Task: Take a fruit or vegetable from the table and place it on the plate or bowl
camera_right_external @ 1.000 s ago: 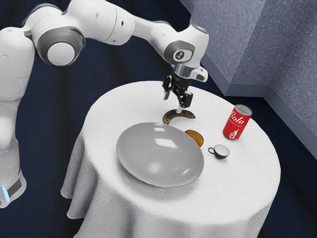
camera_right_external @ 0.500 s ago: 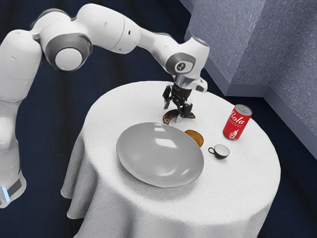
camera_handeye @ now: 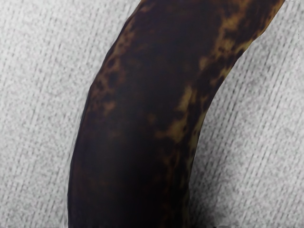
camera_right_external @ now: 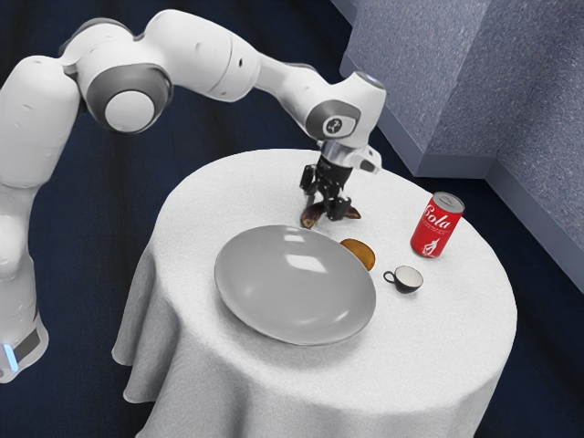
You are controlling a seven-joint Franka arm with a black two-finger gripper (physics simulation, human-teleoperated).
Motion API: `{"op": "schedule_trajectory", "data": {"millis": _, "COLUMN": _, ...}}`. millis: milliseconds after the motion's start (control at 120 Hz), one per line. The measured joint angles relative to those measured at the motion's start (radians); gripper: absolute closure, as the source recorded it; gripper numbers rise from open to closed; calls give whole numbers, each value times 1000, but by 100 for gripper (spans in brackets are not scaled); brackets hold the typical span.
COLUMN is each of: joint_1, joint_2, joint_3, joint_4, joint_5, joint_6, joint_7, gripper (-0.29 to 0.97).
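So the grab is basically happening right now but nothing's been lifted yet. The gripper [camera_right_external: 327, 203] is down at the far side of the bench [camera_right_external: 228, 192], right on top of the banana [camera_right_external: 315, 217], and the fingers look pulled in narrow around its middle, one each side, so I'd call that a pinch on the fruit, not just a hover. The banana is flat on the white cloth just behind the far rim of the big grey plate [camera_right_external: 274, 301], near it but not on it. In the wrist view the banana [camera_handeye: 152, 123] sits right under the hand with cloth weave on both sides of it, which fits with it not being off the surface yet. So my guess on progress: reach done, grip probably on, and the lift, the short carry over the plate and the drop are all left. The plate has nothing on it. As for the banana itself, it's way overripe, mostly dark brown to black with only a few yellow blotches and streaks, gently curved, and probably soft, so a hard squeeze could dent it. Also on the bench: a brown rounded thing [camera_right_external: 360, 251] touching the plate's rim (can't tell what it is), a red cola can [camera_right_external: 436, 224] and a little cup [camera_right_external: 404, 278], all well out of the way.
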Motion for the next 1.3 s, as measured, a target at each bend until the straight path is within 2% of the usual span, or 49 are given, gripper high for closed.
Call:
{"op": "schedule_trajectory", "data": {"millis": 75, "joint_1": -1, "joint_2": -4, "joint_3": -1, "joint_4": 14, "joint_5": 7, "joint_6": -6, "joint_7": 1, "gripper": 49}}
{"op": "schedule_trajectory", "data": {"millis": 300, "joint_1": -2, "joint_2": -23, "joint_3": -12, "joint_4": 76, "joint_5": 42, "joint_6": -38, "joint_7": 0, "gripper": 51}}
{"op": "schedule_trajectory", "data": {"millis": 467, "joint_1": -2, "joint_2": -67, "joint_3": -58, "joint_4": 129, "joint_5": 65, "joint_6": -95, "joint_7": -1, "gripper": 51}}
{"op": "schedule_trajectory", "data": {"millis": 517, "joint_1": -6, "joint_2": -112, "joint_3": -84, "joint_4": 89, "joint_5": 69, "joint_6": -109, "joint_7": -4, "gripper": 51}}
{"op": "schedule_trajectory", "data": {"millis": 617, "joint_1": -5, "joint_2": -268, "joint_3": -140, "joint_4": -105, "joint_5": 73, "joint_6": -101, "joint_7": -16, "gripper": 51}}
{"op": "schedule_trajectory", "data": {"millis": 667, "joint_1": 7, "joint_2": -311, "joint_3": -185, "joint_4": -157, "joint_5": 75, "joint_6": -90, "joint_7": -24, "gripper": 51}}
{"op": "schedule_trajectory", "data": {"millis": 817, "joint_1": 14, "joint_2": -336, "joint_3": -310, "joint_4": -190, "joint_5": 77, "joint_6": -61, "joint_7": -43, "gripper": 51}}
{"op": "schedule_trajectory", "data": {"millis": 917, "joint_1": -33, "joint_2": -344, "joint_3": -345, "joint_4": -239, "joint_5": 76, "joint_6": -48, "joint_7": -54, "gripper": 52}}
{"op": "schedule_trajectory", "data": {"millis": 1042, "joint_1": -91, "joint_2": -421, "joint_3": -360, "joint_4": -344, "joint_5": 71, "joint_6": -33, "joint_7": -64, "gripper": 51}}
{"op": "schedule_trajectory", "data": {"millis": 1167, "joint_1": -23, "joint_2": -431, "joint_3": -363, "joint_4": -357, "joint_5": 57, "joint_6": -29, "joint_7": -71, "gripper": 23}}
{"op": "schedule_trajectory", "data": {"millis": 1300, "joint_1": 6, "joint_2": -434, "joint_3": -362, "joint_4": -354, "joint_5": 46, "joint_6": -28, "joint_7": -78, "gripper": 9}}
